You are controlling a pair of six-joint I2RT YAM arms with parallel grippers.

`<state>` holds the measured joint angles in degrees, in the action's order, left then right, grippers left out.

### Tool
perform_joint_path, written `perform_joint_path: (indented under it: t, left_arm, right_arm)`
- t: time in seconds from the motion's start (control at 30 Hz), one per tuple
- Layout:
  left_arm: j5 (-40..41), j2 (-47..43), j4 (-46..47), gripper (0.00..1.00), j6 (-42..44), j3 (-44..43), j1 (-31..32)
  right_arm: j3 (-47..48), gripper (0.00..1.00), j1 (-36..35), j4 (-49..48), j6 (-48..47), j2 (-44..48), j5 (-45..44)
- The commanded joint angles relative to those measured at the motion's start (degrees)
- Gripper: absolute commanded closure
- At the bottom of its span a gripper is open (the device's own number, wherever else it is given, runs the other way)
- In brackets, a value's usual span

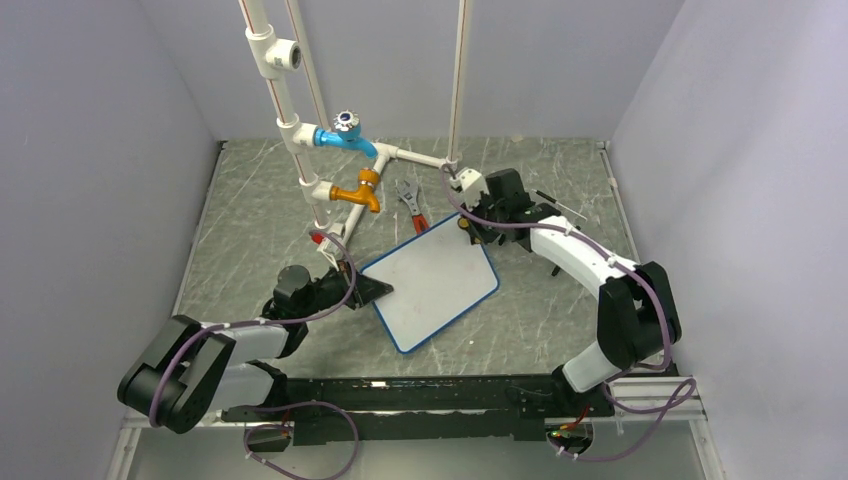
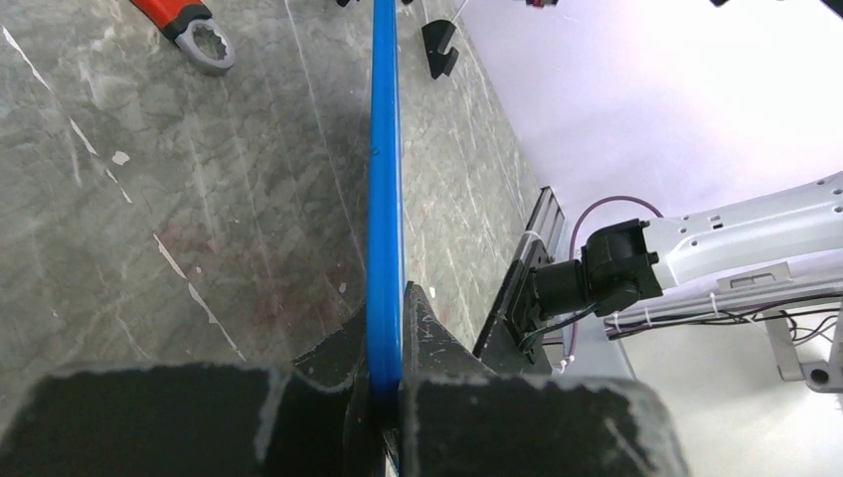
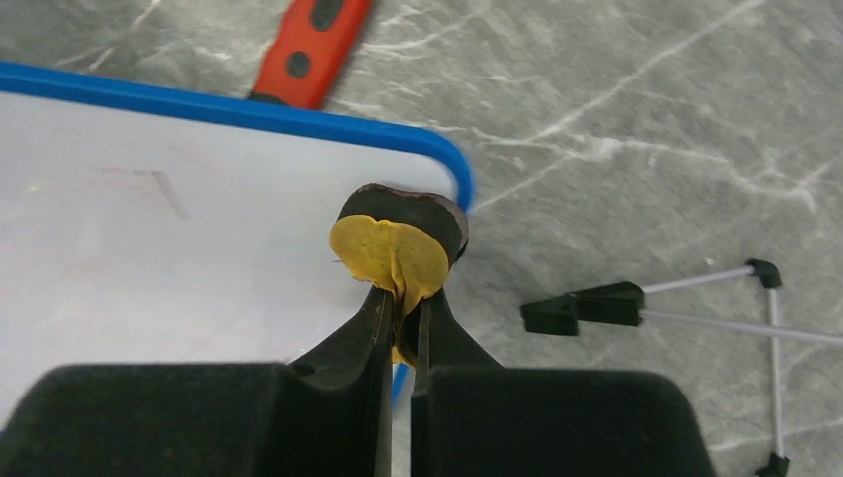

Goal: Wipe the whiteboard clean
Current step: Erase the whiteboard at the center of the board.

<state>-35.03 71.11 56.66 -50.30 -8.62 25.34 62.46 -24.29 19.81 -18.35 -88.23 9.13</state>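
Top external view shows the small rectangular whiteboard with a thin blue frame (image 1: 435, 285) held skewed above the grey marbled table (image 1: 260, 220), between the two arms. The left gripper (image 1: 372, 290) is clenched on the frame at the board's near-left edge; its wrist view confirms both fingers pinch the blue rim (image 2: 384, 149). The right gripper (image 3: 398, 298) grasps a small round yellow eraser pad with a black backing (image 3: 393, 248) over the board's far-right corner. The face looks almost white, with only faint marks left of the pad. The main risk is that the pad sits right at the rounded corner: a stroke outward would run it off the frame, or snag it on the rim and twist it out of the narrow pinch. Pressing hard so far from the left grip could also pivot the board or slip the thin rim from those fingers. A wide sweep could strike the red-handled wrench (image 3: 313, 50) just beyond the board's far edge, or the thin white wire stand with black feet (image 3: 686, 298) beside that corner.
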Motion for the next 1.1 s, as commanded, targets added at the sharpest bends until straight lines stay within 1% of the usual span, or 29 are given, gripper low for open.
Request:
perform_joint_path:
  t: [0.0,0.07,0.13,0.23,0.3,0.37,0.43,0.5,0.57,0.63,0.77,0.93,1.07]
  left_arm:
    - [-5.4,-1.0,10.1,1.00,-1.7,-2.0,0.8]
    - [-5.2,-0.8,10.1,1.00,-1.7,-1.9,0.8]
    - [-5.2,-0.4,10.8,1.00,-2.1,-2.1,0.8]
    - [-5.3,0.4,11.9,1.00,-3.0,-2.2,0.8]
    - [-5.2,0.5,12.4,1.00,-3.2,-2.2,0.8]
    - [-4.9,-0.1,11.6,1.00,-2.9,-2.1,0.8]
    - [-4.6,-1.1,10.2,1.00,-2.3,-1.8,0.8]
    - [-4.5,-2.0,9.1,1.00,-1.7,-1.7,0.8]
    - [-4.3,-2.9,8.2,1.00,-1.4,-1.6,0.8]
    - [-4.2,-3.7,6.9,1.00,-0.8,-1.8,0.8]
    - [-4.3,-4.4,5.0,1.00,0.1,-2.3,0.7]
    - [-3.8,-5.1,5.4,1.00,0.3,-1.6,0.8]
    - [-3.6,-4.4,7.5,1.00,-0.4,-1.0,0.7]
  right_arm:
    - [-2.1,1.00,-7.3,-2.5,-1.0,2.9,7.8]
    - [-3.3,1.00,-13.3,-2.8,-2.6,4.9,9.9]
    - [-2.3,1.00,-17.9,-2.0,-2.9,5.5,12.6]
    - [1.0,1.00,-21.1,0.5,-2.6,3.1,15.5]
    - [1.2,1.00,-22.1,0.5,-2.4,1.9,13.4]
    - [0.5,1.00,-21.5,-0.7,-1.0,1.2,8.1]
    - [-0.1,1.00,-16.9,-1.7,1.6,1.4,3.9]
    - [-0.5,1.00,-10.8,-1.3,2.6,2.0,2.3]
    - [-2.0,1.00,-6.1,-0.6,1.3,3.2,1.1]
    - [-5.2,1.00,-3.7,-0.4,-1.5,5.1,0.0]
    - [-13.0,1.00,-3.1,0.9,-7.3,8.9,1.8]
    - [-17.6,1.00,-3.9,5.1,-12.4,12.1,6.6]
    - [-19.9,1.00,-10.7,7.5,-14.8,12.6,10.0]
